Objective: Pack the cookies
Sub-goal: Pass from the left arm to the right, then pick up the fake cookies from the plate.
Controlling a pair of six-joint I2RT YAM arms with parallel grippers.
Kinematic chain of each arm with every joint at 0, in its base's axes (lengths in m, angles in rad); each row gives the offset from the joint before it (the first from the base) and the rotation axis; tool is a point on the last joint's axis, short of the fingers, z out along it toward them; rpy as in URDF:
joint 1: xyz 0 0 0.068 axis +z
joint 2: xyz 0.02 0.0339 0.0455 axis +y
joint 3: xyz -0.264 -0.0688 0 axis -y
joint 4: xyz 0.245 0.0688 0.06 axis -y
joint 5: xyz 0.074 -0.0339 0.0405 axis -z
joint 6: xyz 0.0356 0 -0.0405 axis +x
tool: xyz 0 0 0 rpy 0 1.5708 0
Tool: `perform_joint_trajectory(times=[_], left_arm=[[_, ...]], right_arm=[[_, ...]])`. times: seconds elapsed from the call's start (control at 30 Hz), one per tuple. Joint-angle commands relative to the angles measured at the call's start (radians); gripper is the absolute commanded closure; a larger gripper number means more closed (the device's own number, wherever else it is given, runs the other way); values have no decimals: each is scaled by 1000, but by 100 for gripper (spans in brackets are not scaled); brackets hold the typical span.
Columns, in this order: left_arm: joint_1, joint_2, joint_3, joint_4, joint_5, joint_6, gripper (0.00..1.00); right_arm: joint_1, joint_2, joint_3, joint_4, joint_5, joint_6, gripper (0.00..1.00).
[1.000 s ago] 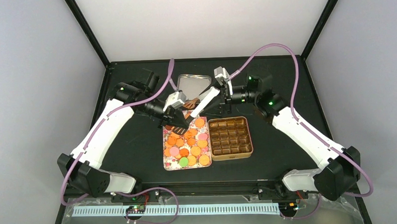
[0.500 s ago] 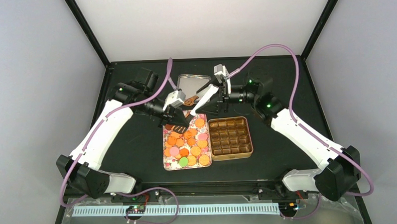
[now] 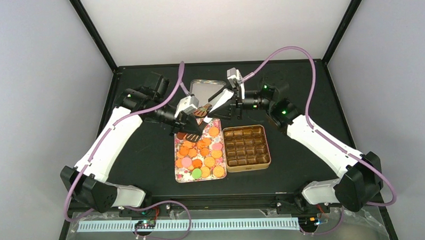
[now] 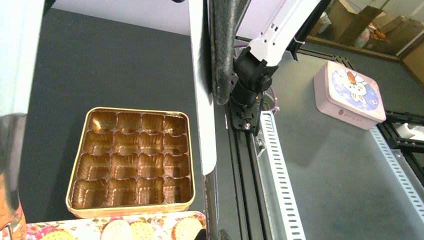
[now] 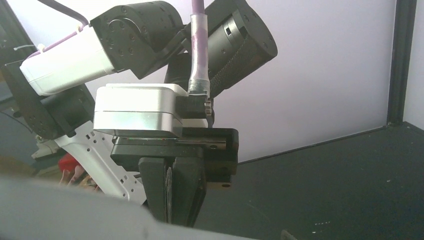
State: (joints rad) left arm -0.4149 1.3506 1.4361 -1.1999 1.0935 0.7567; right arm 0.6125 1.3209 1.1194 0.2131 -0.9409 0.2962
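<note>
Several cookies [image 3: 198,158], mostly round and orange, lie on a floral tray [image 3: 179,179], and its edge shows in the left wrist view [image 4: 142,231]. My left gripper [image 3: 196,120] hovers over the tray's far end. It is shut on a thin slotted utensil, orange-brown from above [image 3: 202,111] and an edge-on sliver between the pads [image 5: 168,192]. My right gripper [image 3: 206,114] faces it tip to tip and is open. One white handle [image 4: 202,100] is beside the pads, the other a blur at the left edge [image 4: 15,75]. The gold tin [image 3: 247,167] holds only bare brown compartments.
A silver lid [image 3: 206,88] lies behind the tray, under both wrists. The tin [image 4: 125,207] touches the tray's right side. A slotted rail [image 4: 280,165] runs along the table's near edge. Beyond it a pink box [image 4: 350,92] sits on a lower surface.
The right gripper has drawn a little toward the back and left, closer to the left gripper's tip. The left arm has stayed put.
</note>
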Motion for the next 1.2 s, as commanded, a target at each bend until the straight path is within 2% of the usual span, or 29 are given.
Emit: perform_joint_trajectory(times=[0.0, 0.33, 0.47, 0.63, 0.7, 0.73, 0.77, 0.87, 0.97, 1.17], left_arm=[[-2, -13, 26, 90, -5, -11, 98], [0, -16, 5, 152, -103, -37, 95], [-1, -12, 7, 171, -145, -49, 80], [4, -3, 25, 141, -242, -38, 51], [29, 7, 41, 67, -282, 44, 40], [63, 7, 26, 46, -296, 108, 34], [111, 10, -3, 56, -317, 152, 32], [291, 63, -62, 68, -391, 265, 31], [401, 125, -128, 91, -491, 319, 32], [439, 88, -394, 395, -621, 255, 36]], right_arm=[[16, -5, -11, 51, 4, 22, 32], [16, -80, -98, 58, 148, -32, 48], [17, -91, -124, 81, 169, -29, 50], [17, -106, -143, 83, 213, -40, 52], [17, -114, -153, 80, 238, -48, 52], [18, -119, -161, 81, 249, -48, 52], [21, -127, -169, 87, 257, -51, 52], [54, -149, -184, 61, 318, -97, 53], [83, -139, -195, 58, 355, -124, 53], [168, -60, -176, 59, 486, -166, 55]])
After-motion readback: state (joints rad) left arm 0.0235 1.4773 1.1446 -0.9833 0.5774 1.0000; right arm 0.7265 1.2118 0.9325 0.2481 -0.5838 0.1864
